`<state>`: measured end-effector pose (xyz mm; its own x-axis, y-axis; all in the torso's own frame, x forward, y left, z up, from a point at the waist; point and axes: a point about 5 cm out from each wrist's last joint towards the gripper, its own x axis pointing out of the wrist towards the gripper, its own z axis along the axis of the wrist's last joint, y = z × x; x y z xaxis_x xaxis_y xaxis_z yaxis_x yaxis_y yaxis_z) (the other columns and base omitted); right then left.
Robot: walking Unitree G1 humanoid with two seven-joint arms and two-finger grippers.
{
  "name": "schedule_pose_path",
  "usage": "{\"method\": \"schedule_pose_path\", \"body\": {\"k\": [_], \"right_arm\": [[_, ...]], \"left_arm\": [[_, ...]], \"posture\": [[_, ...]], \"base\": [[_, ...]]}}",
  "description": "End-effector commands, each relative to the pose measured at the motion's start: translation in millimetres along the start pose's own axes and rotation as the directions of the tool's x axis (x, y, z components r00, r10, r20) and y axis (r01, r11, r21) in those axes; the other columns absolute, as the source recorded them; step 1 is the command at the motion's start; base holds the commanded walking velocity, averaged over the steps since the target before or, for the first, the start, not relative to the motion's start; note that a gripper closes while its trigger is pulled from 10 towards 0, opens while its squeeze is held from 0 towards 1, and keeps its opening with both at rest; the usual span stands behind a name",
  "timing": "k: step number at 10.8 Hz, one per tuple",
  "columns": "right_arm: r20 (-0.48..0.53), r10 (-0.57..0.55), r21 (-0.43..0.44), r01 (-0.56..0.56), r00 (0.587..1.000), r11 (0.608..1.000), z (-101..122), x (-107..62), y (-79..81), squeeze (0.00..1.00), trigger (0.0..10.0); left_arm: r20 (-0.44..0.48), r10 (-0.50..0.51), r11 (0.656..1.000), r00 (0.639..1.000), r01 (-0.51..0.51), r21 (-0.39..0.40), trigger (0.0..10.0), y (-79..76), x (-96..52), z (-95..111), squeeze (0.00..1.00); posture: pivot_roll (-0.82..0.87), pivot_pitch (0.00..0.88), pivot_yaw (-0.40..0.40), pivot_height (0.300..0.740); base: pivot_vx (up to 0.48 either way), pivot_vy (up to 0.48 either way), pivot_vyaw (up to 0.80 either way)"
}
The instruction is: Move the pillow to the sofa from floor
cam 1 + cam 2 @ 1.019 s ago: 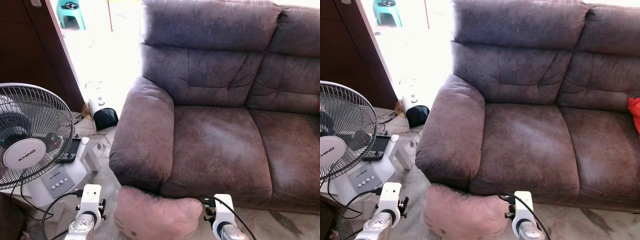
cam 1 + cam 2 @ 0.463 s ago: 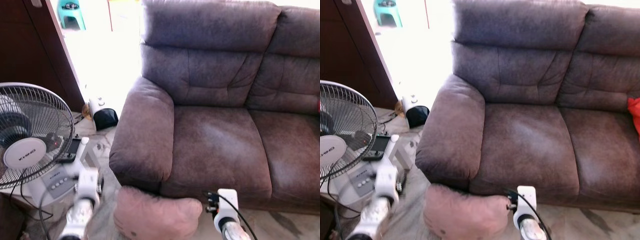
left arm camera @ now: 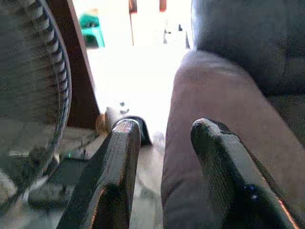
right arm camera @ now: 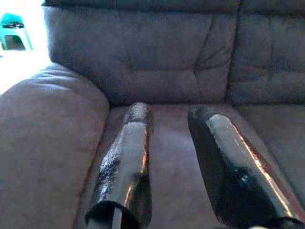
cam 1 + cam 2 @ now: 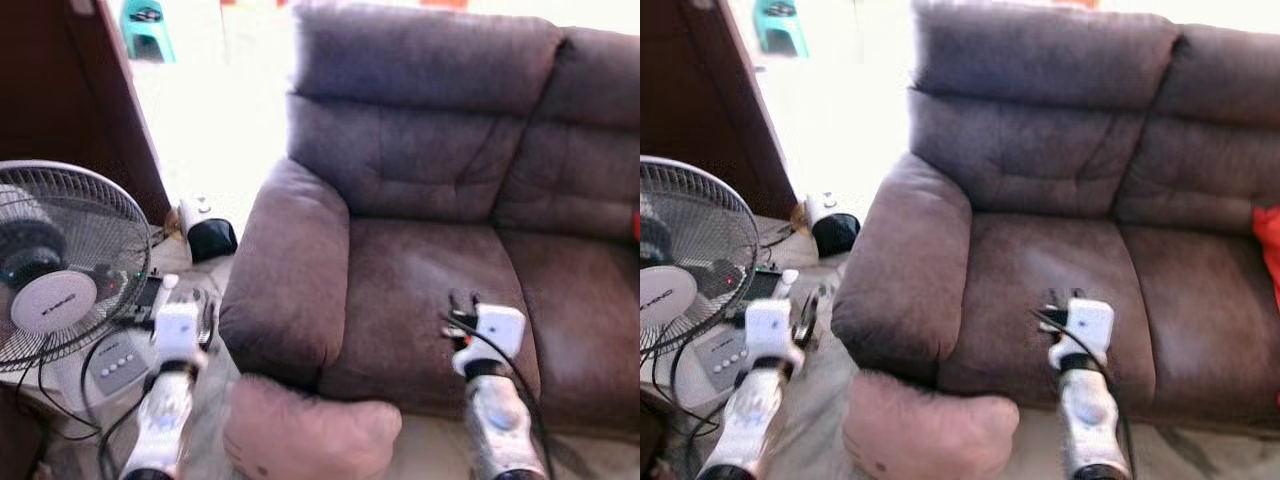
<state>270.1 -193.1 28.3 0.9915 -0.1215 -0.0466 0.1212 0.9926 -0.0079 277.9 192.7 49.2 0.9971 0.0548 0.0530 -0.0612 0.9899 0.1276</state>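
Observation:
The pink pillow point(image 5: 310, 440) lies on the floor against the front of the grey-purple sofa point(image 5: 440, 270), below its left armrest point(image 5: 290, 270). My left gripper point(image 5: 206, 312) is raised to the left of the pillow, beside the armrest; in the left wrist view its fingers point(image 3: 120, 157) stand open with nothing between them. My right gripper point(image 5: 462, 303) hovers over the front of the left seat cushion, up and to the right of the pillow. Its fingers point(image 4: 131, 143) are open and empty, pointing at the backrest.
A white standing fan point(image 5: 60, 270) with cables is close on my left, with a brown wooden panel point(image 5: 60, 90) behind it. A small black and white appliance point(image 5: 207, 235) sits on the floor by the armrest. Something red point(image 5: 1268, 235) lies on the right seat.
Both arms have risen from beside the pillow: the right gripper now sits over the seat's front edge, the left beside the armrest. The pillow stays on the floor.

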Motion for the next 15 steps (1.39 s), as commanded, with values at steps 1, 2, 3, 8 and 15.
{"method": "schedule_pose_path", "body": {"k": [1,2,3,8,15], "right_arm": [[-0.017,-0.015,0.01,0.015,1.0,1.0,-4,-2.1,-1.7,0.0,10.0],[0.002,0.011,-0.024,-0.011,1.0,1.0,1,0.3,5.2,0.0,10.0],[0.018,-0.013,-0.002,0.013,1.0,1.0,6,1.1,3.3,0.0,10.0],[0.044,0.001,0.035,-0.002,0.999,0.999,19,11.1,17.7,0.0,10.0],[0.095,0.029,-0.017,-0.028,0.995,0.999,36,15.7,14.4,0.0,10.0]], "left_arm": [[0.009,-0.013,1.0,1.0,0.013,-0.002,10.0,-2.0,3.3,4,0.0],[0.026,-0.036,0.999,0.999,0.036,0.006,10.0,-4.2,8.8,11,0.0],[0.04,-0.044,0.999,0.998,0.044,-0.005,10.0,-6.1,13.7,17,0.0],[0.052,-0.079,0.997,0.996,0.078,0.013,10.0,-7.8,27.2,31,0.0],[0.1,0.027,0.999,0.995,-0.029,0.016,10.0,19.4,21.7,43,0.0]], "posture": [[0.11,0.0,-0.075,0.74],[0.09,0.0,-0.061,0.74],[0.09,0.0,-0.054,0.74],[0.08,0.0,-0.048,0.74],[0.08,0.057,-0.054,0.74]], "base": [[0.0,0.0,0.0],[0.0,0.0,0.0],[0.0,0.0,0.0],[0.0,0.0,0.0],[0.0,0.0,0.0]]}}
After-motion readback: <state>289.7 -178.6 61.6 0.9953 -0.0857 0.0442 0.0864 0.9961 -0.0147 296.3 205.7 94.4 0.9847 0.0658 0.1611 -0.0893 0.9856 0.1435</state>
